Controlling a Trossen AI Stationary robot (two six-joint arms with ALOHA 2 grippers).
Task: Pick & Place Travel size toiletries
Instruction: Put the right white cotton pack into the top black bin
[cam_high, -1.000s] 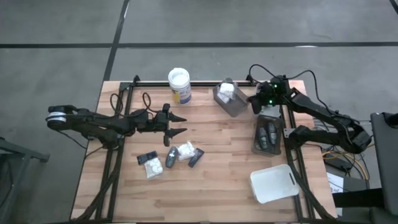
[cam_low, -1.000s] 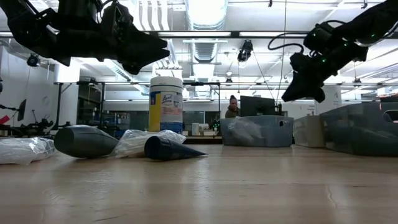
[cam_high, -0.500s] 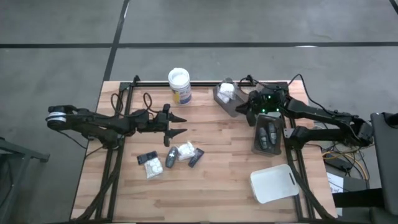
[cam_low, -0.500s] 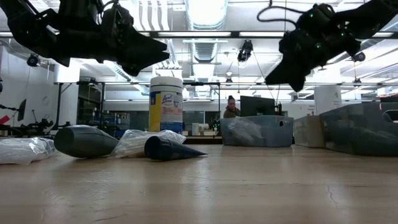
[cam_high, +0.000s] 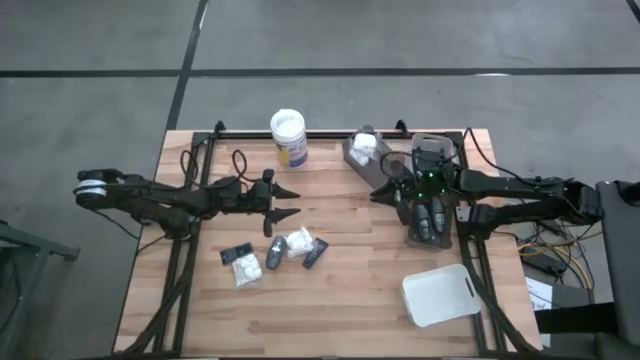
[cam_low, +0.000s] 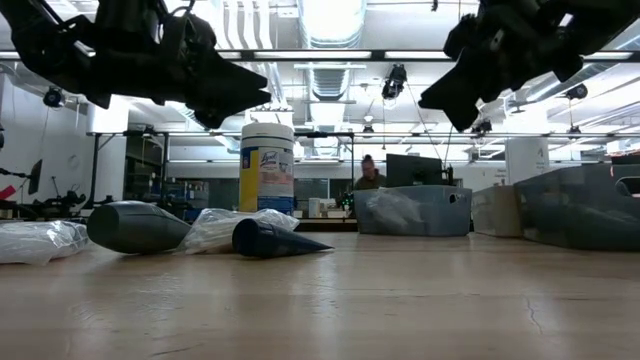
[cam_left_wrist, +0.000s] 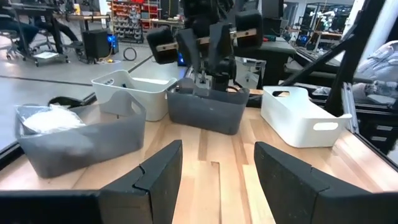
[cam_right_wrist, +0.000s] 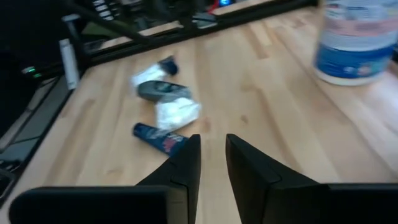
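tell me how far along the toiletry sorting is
Partly done. Two dark bottles lie in the grey tray, and a white packet in the bin behind it. Nothing is in hand: the right gripper and left gripper hang empty. A cluster waits mid-table.

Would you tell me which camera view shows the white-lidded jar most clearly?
The low view: the jar stands in full side profile, label readable, behind the toiletries. The high view shows mainly its white lid; the right wrist view catches only its blurred base at the picture's edge; the left wrist view misses it.
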